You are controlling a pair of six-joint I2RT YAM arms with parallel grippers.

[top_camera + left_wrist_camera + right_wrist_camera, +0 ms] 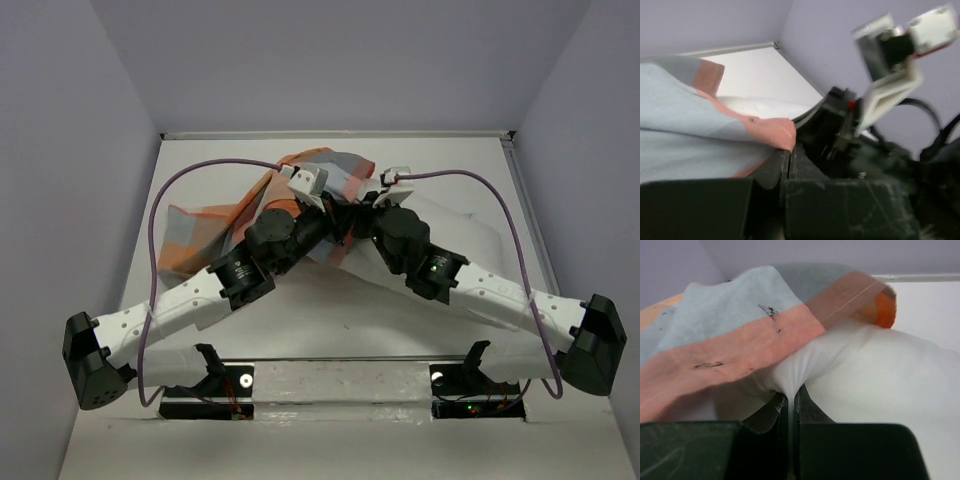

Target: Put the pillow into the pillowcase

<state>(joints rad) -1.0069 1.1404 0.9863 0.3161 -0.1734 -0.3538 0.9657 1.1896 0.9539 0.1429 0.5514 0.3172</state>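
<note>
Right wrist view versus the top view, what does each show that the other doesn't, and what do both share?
Only the right wrist view: the right gripper shut on a pinch of the white pillow, just under the pillowcase edge. Only the top view: the left arm and right arm meeting in the middle, pillowcase spread to the left, pillow lying to the right. Shared: the checked pillowcase overlapping the pillow.

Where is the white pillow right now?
Top view: the pillow lies right of centre, its left end under the pillowcase, pinched by the right hand.
</note>
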